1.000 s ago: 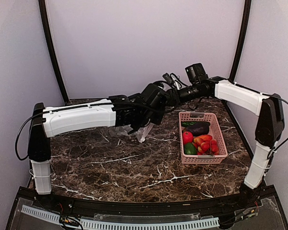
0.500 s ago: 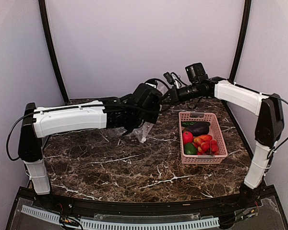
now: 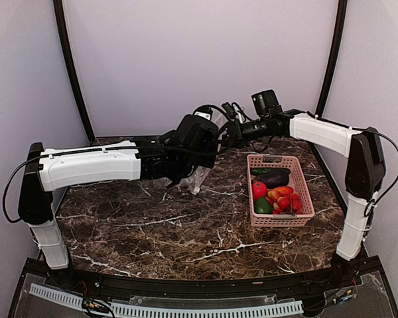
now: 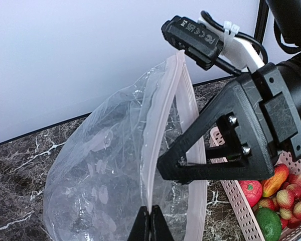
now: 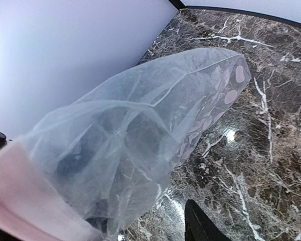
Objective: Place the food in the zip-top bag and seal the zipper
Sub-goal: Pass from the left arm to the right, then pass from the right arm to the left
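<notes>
Left gripper pinches the zipper, holding the bag above the bench, left of the food. I cannot tell whether the right gripper grips anything. If that thin pinch slips, the mouth could collapse.

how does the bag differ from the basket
The bag is clear and crinkly; the basket is pink and slotted. The bag is pinched at its rim by the left gripper; the basket sits untouched on the table. No food shows in the bag; the basket holds the food. Both are open containers.
</notes>
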Robot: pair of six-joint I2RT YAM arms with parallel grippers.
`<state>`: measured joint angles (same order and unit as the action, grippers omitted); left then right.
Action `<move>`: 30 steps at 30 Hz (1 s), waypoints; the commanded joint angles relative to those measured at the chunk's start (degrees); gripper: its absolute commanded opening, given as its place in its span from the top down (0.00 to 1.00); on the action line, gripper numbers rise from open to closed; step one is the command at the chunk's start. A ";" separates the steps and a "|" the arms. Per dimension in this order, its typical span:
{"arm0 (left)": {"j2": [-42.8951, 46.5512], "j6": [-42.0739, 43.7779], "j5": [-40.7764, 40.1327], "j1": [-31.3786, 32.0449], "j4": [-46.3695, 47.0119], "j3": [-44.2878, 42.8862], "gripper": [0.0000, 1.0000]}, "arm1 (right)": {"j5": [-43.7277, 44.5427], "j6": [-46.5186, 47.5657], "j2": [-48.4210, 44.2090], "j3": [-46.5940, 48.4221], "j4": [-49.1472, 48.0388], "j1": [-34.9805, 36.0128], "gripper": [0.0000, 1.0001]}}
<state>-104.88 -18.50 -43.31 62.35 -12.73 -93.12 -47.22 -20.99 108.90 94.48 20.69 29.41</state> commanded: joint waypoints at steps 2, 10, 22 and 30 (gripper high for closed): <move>2.93 -0.60 -0.03 -0.19 2.10 1.60 0.99 | -4.74 -3.42 1.28 0.12 -3.58 0.99 0.63; 4.22 -3.10 -11.22 -0.69 -4.87 1.89 0.99 | 19.17 -3.94 -3.38 -1.25 5.13 0.15 1.00; 5.57 2.92 12.54 -0.91 13.19 8.03 0.27 | 21.76 -7.66 -4.04 1.33 5.68 1.33 1.00; 0.40 5.68 12.95 -0.87 8.26 0.66 0.21 | 22.62 -7.38 -5.72 0.97 5.44 2.32 1.00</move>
<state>-101.84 -14.79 -31.05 61.49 -1.28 -87.15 -25.89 -27.99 106.13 94.39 26.59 30.89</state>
